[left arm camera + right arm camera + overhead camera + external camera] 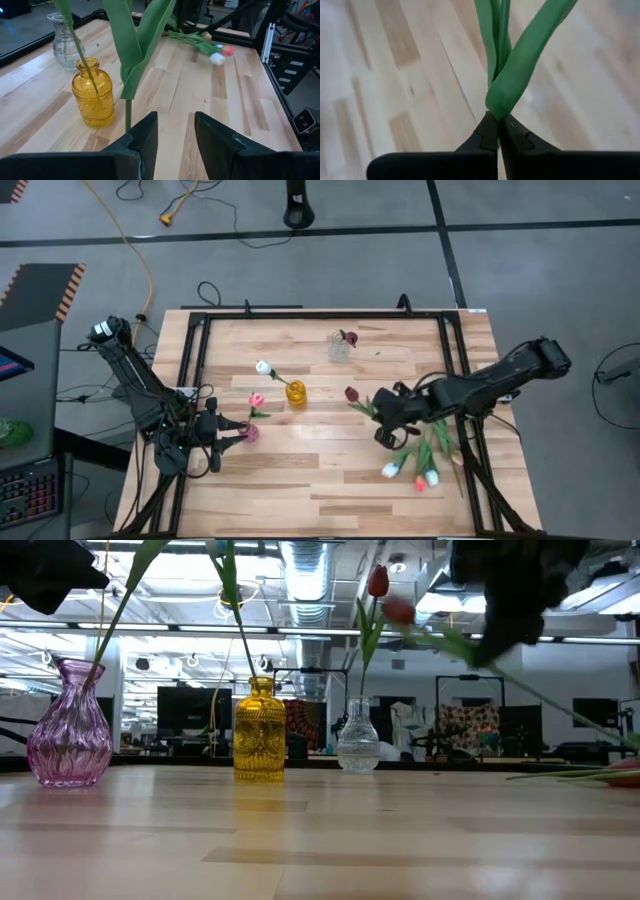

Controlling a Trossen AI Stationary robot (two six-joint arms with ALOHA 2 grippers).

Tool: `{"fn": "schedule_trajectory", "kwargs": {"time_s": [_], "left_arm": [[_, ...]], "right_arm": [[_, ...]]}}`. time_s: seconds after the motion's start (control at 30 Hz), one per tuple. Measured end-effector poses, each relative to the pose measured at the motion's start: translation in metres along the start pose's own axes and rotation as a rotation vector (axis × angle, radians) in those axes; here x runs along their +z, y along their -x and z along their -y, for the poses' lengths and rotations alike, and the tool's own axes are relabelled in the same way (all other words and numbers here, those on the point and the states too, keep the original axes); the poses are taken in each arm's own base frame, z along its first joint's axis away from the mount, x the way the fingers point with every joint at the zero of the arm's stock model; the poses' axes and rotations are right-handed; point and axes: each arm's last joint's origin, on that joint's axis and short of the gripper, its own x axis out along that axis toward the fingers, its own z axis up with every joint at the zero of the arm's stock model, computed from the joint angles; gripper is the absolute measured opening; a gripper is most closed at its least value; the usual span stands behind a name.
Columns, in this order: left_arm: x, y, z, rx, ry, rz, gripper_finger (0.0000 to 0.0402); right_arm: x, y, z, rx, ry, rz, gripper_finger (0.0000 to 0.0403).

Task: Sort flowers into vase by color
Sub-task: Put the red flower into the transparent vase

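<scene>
Both arms are dark, near-black, built of chunky jointed segments with black cables looped along them, the left arm (135,375) carrying a pale patch at its upper joint, and each ends in two matte black fingers (142,137) with broad, flat, angular faces tapering forward.

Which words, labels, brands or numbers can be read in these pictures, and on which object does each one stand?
None can be read.
The purple vase, amber vase and clear vase bear only moulded patterns, no lettering.
The table is bare wood, without marks.
The screens in the room behind the table, seen in the low view, are too blurred to read.
The tulip in the right gripper carries no tag.
</scene>
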Motion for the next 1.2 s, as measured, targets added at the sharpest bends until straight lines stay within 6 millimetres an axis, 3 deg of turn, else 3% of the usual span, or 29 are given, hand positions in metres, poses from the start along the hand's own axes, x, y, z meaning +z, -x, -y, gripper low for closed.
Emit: {"fn": "schedule_trajectory", "kwargs": {"time_s": [0.33,0.57,0.97,1.2], "left_arm": [[0.001,0.0,0.001,-0.006,0.011,0.006,0.0116],[0.001,0.0,0.001,-0.008,0.012,0.009,0.0116],[0.002,0.0,0.001,-0.001,0.011,0.015,0.0116],[0.002,0.0,0.001,0.011,-0.001,0.026,0.0116]], "right_arm": [[0.016,0.061,0.013,0.026,0.06,0.361,0.0031],[0.028,0.091,0.029,-0.11,0.09,0.602,0.0032],[0.067,0.107,0.062,-0.345,0.146,0.834,0.0031],[0.091,0.115,0.085,-0.272,0.201,0.978,0.0031]]}}
